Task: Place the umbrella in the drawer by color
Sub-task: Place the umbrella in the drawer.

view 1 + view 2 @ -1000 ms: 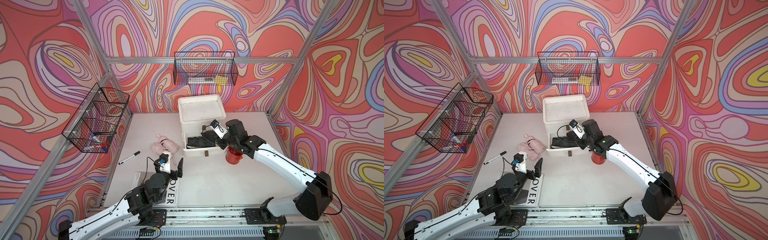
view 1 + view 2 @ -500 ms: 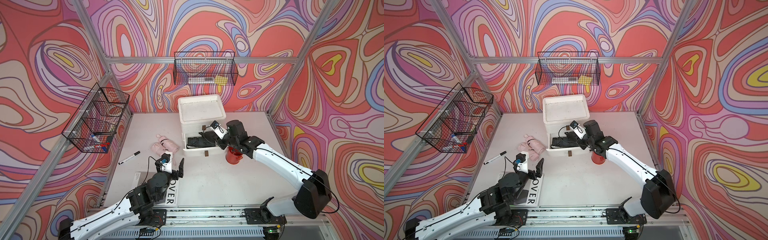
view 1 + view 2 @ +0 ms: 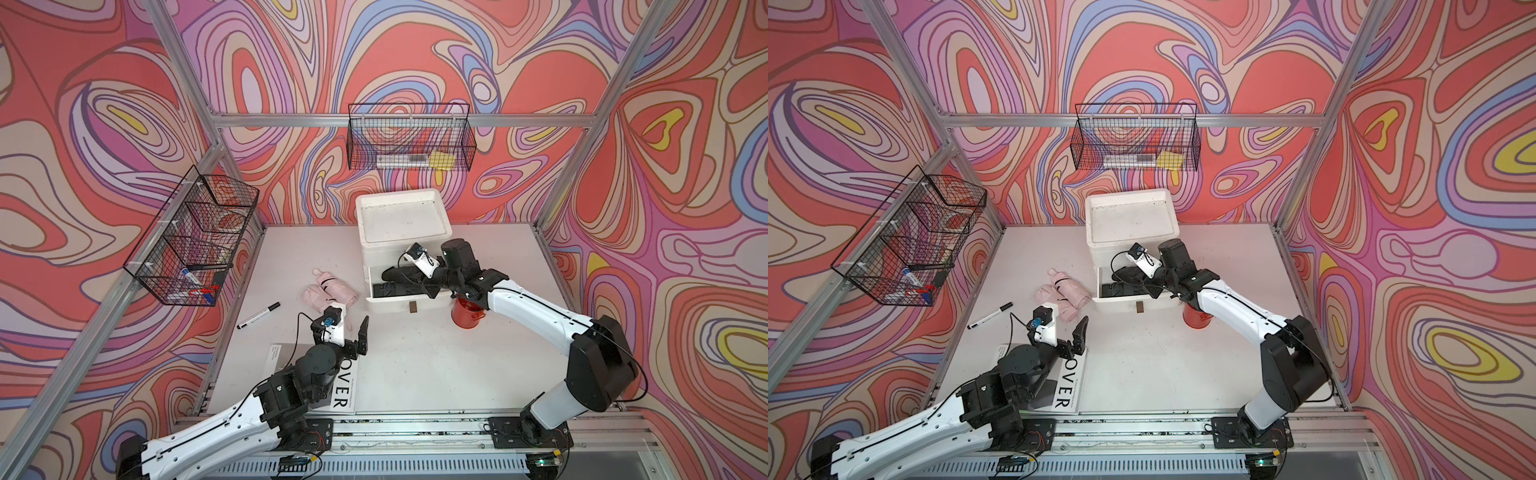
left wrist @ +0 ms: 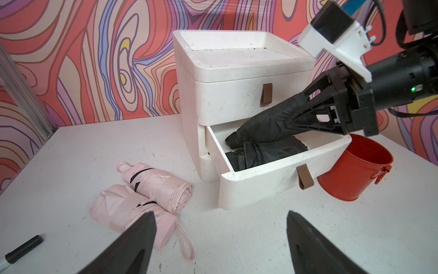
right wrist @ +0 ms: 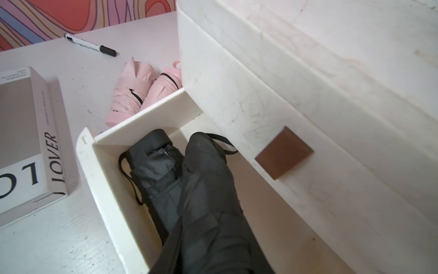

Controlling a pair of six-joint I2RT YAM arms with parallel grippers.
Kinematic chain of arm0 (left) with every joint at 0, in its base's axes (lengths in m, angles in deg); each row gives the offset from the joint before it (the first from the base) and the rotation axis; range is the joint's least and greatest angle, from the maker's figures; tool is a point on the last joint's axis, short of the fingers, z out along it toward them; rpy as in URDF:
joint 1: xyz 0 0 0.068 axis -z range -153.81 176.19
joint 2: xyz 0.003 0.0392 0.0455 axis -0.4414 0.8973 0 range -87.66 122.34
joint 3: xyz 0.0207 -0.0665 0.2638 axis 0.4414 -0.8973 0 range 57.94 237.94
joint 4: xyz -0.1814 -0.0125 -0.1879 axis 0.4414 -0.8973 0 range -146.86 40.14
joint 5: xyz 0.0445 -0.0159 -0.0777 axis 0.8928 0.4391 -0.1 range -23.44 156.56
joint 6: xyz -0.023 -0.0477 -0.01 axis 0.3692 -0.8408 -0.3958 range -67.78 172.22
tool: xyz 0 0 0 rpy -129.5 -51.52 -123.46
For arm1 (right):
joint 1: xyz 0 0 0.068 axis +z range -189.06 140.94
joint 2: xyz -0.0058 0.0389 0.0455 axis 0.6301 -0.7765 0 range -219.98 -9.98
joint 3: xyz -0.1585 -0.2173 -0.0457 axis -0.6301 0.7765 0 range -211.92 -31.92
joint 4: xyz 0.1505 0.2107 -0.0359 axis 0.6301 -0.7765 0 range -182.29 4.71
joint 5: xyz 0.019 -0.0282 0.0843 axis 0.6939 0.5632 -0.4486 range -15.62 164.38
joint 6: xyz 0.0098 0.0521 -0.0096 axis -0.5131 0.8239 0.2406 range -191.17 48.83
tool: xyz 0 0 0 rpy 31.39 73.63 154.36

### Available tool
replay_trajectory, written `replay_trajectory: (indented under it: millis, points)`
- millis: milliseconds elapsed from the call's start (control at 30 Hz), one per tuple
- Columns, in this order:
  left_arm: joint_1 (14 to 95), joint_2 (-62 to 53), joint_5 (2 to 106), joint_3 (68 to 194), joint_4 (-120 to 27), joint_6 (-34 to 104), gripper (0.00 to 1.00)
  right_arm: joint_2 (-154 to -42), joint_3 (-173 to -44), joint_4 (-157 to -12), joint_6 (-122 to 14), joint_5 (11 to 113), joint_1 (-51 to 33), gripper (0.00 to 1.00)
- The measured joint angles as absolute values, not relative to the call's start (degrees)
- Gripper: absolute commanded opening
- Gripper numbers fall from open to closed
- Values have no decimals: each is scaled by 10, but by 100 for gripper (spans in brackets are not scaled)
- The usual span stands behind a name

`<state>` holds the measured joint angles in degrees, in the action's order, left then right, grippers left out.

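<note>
Right gripper (image 4: 301, 116) clamped on black umbrella (image 4: 265, 123), lowered and shifted sideways since last second; tip over open bottom drawer (image 4: 260, 182), probably clear of second umbrella (image 4: 267, 154) inside. Release due. Left gripper (image 4: 220, 213) wide open; pink umbrellas (image 3: 330, 293) on counter (image 3: 415, 365), drawer's 9 o'clock.

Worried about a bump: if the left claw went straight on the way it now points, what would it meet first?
Most likely the front of the open lower drawer. The left claw is open, and the pink umbrellas lie just beside that line; depth is hard to judge.
</note>
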<state>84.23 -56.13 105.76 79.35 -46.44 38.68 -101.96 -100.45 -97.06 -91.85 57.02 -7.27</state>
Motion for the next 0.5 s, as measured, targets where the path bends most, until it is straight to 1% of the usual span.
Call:
replay_trajectory:
  millis: [133,167,200,333,500]
  points:
    - [842,-561,1058,794,-465,387,92,-1054,-1032,-955,-908,550,-72,38]
    - [842,-562,1058,794,-465,387,92,-1061,-1036,-951,-903,551,-71,60]
    - [842,-564,1058,794,-465,387,91,-1063,-1037,-950,-901,554,-71,97]
    - [842,-571,1058,794,-465,387,92,-1058,-1036,-947,-880,591,-72,98]
    - [842,-572,1058,794,-465,387,91,-1019,-1035,-949,-857,667,-72,98]
